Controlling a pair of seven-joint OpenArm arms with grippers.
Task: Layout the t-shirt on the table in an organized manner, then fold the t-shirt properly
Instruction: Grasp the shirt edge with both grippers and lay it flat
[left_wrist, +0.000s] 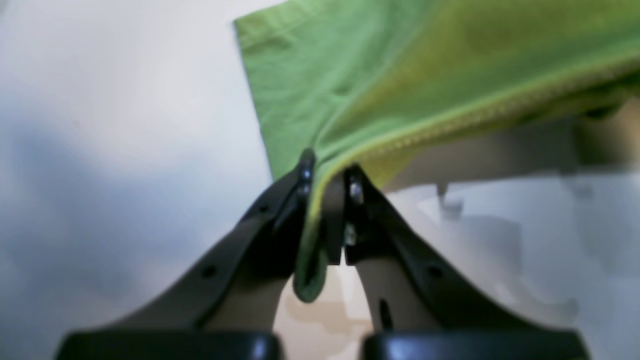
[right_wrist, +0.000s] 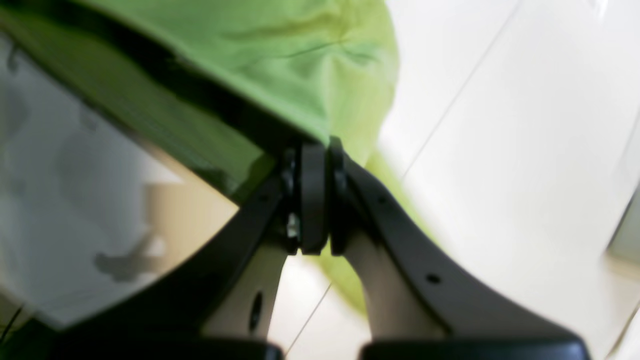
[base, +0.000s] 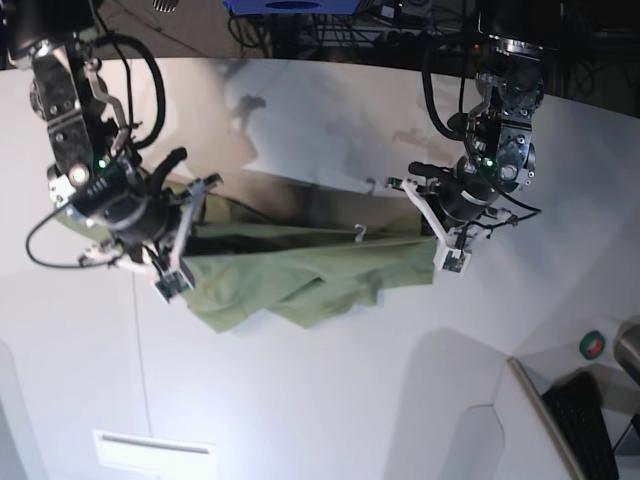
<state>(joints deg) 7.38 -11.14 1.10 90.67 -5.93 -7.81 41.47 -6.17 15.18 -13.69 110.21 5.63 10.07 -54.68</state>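
Note:
The green t-shirt (base: 310, 265) is stretched in a sagging band between my two grippers, above the white table (base: 300, 400). In the base view my left gripper (base: 440, 245) holds its right end and my right gripper (base: 180, 258) holds its left end. Close up, the left gripper (left_wrist: 327, 172) is shut on a stitched hem of the t-shirt (left_wrist: 400, 75), with a fold of cloth hanging down between the fingers. The right gripper (right_wrist: 315, 147) is shut on an edge of the t-shirt (right_wrist: 300, 55), which bunches just beyond the tips.
A dark keyboard (base: 590, 420) and a round green-and-red object (base: 593, 345) sit at the table's right edge. A thin seam line (right_wrist: 450, 105) crosses the tabletop. Cables and equipment (base: 330, 25) line the far edge. A white slot (base: 150, 445) shows near the front.

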